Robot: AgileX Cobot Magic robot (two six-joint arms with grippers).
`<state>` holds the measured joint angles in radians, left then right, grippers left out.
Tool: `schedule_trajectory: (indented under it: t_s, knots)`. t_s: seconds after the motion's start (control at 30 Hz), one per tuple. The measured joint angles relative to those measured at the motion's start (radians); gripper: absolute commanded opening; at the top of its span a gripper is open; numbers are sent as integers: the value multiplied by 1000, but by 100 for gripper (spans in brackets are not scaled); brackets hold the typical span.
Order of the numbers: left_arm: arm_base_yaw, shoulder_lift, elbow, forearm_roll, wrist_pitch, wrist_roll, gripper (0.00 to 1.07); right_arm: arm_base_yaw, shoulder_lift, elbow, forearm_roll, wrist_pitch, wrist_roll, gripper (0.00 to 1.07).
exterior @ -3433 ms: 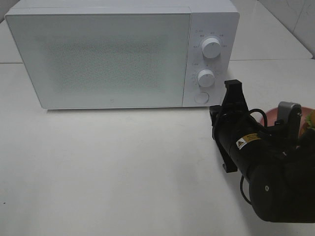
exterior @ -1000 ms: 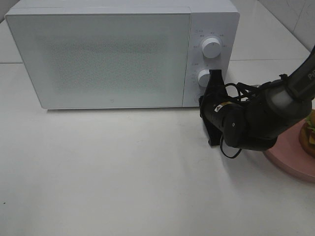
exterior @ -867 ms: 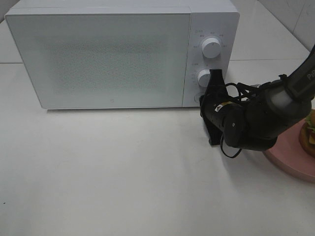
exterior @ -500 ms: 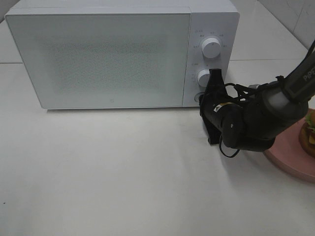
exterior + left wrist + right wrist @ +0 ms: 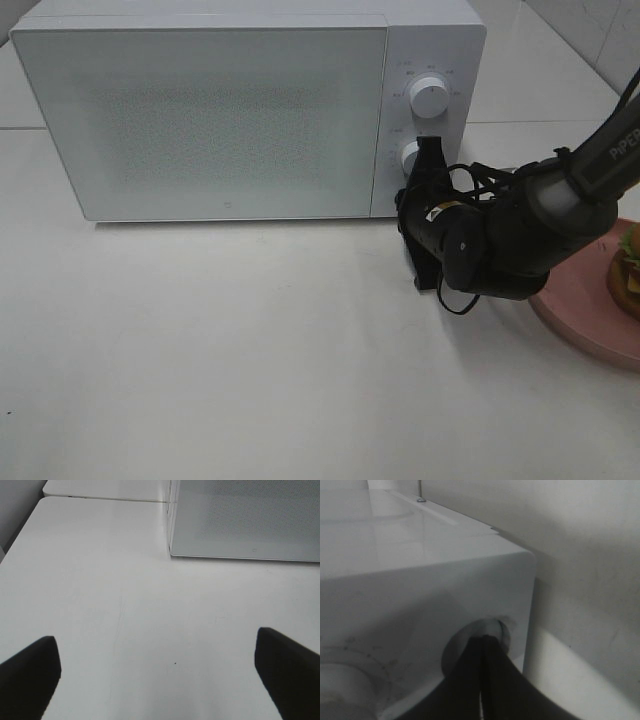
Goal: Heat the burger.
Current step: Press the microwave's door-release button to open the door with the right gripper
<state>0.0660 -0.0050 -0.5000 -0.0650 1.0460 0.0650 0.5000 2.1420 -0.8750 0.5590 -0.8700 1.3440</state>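
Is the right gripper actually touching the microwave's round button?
Touching. The right wrist view shows the right gripper, shut, with its tips pressed into the round button on the microwave, no gap visible.

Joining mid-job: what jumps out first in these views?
The big white microwave fills the back of the table, door closed. The right hand, shut, has its tips on the round button at the panel's lower corner. The burger sits on a pink plate at the far right.

The right gripper (image 5: 412,196) is seen right of centre in the high view, jaws pressed together, its arm (image 5: 530,230) entering from the right edge. The left gripper (image 5: 156,642) is held spread wide, fingers (image 5: 30,672) well apart.
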Motion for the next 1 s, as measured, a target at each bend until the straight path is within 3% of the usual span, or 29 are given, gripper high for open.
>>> schedule_trajectory:
  t_s: [0.33, 1.0]
  knots:
    - [0, 0, 0, 0, 0, 0, 98, 15, 22, -51, 103, -10, -79, 0]
    - [0, 0, 0, 0, 0, 0, 98, 14, 17, -64, 120, 45, -97, 0]
